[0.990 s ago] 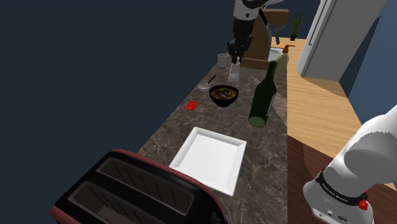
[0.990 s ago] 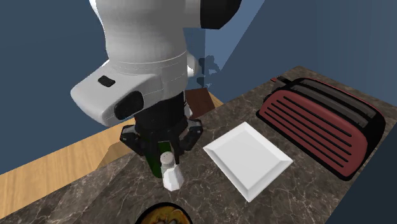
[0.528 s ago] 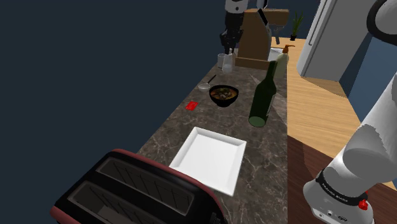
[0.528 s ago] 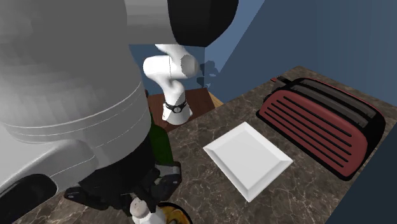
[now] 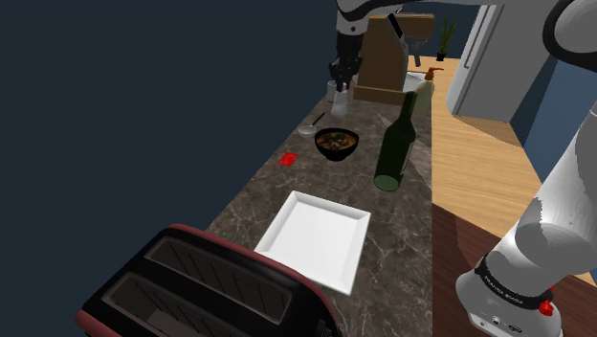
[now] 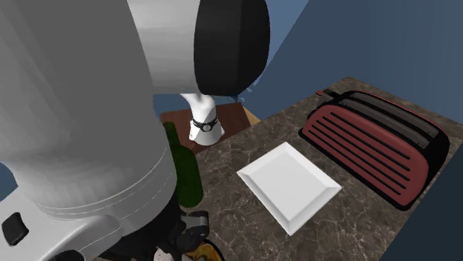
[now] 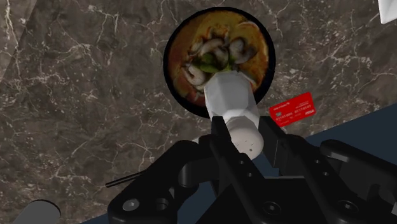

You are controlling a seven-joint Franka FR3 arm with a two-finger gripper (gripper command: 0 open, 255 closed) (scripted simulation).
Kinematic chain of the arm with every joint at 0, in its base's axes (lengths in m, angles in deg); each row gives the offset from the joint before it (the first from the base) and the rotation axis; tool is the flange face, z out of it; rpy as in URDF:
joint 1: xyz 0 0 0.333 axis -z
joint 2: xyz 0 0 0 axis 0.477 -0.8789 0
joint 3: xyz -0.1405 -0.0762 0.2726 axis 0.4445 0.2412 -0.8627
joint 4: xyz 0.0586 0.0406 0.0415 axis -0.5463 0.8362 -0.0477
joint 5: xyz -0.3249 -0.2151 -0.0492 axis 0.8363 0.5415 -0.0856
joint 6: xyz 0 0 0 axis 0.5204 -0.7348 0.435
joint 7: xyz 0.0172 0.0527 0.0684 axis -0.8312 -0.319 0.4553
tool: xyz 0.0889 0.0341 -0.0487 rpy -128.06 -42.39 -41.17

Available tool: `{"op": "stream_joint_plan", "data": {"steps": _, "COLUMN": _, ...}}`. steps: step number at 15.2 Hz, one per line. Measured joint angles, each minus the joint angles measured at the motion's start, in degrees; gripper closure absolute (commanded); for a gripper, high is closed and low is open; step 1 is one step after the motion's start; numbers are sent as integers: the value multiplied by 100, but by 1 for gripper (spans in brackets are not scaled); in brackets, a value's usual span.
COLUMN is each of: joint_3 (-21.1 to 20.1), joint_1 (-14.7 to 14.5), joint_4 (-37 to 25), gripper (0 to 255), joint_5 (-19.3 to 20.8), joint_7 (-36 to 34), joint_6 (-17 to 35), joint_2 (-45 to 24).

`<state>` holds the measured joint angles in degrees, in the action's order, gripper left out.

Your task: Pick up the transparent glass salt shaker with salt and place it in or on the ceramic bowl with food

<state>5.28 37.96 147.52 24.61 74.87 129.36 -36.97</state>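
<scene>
My black gripper (image 7: 245,145) is shut on the clear salt shaker (image 7: 234,105), its fingers (image 7: 219,137) clasping it near the white cap. In the wrist view the shaker hangs beside the dark bowl (image 7: 184,38) of mushrooms and greens, well above the food. The shoulder view shows the gripper (image 5: 340,78) high at the far end of the counter with the shaker (image 5: 339,100) below it and the bowl (image 5: 337,144) nearer the camera. In the second exterior view the white arm looms large and the gripper (image 6: 187,236) sits low at the bottom edge.
A tall green bottle (image 5: 395,144) stands right of the bowl. A red card (image 5: 287,159) lies to its left, with a small spoon (image 5: 309,127) behind. A white square plate (image 5: 316,237) and a dark red toaster (image 5: 206,287) lie nearer. A wooden block (image 5: 383,69) stands at the back.
The gripper has carried the shaker toward the shoulder view's left, to beyond the bowl. In the second exterior view the arm has swung closer and covers more of the picture.
</scene>
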Motion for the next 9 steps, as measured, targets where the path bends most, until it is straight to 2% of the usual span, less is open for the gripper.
{"op": "stream_joint_plan", "data": {"steps": 9, "joint_3": -1, "joint_1": -1, "joint_4": 676, "gripper": 255, "joint_5": 6, "joint_7": -19, "joint_6": 683, "joint_2": -7}}
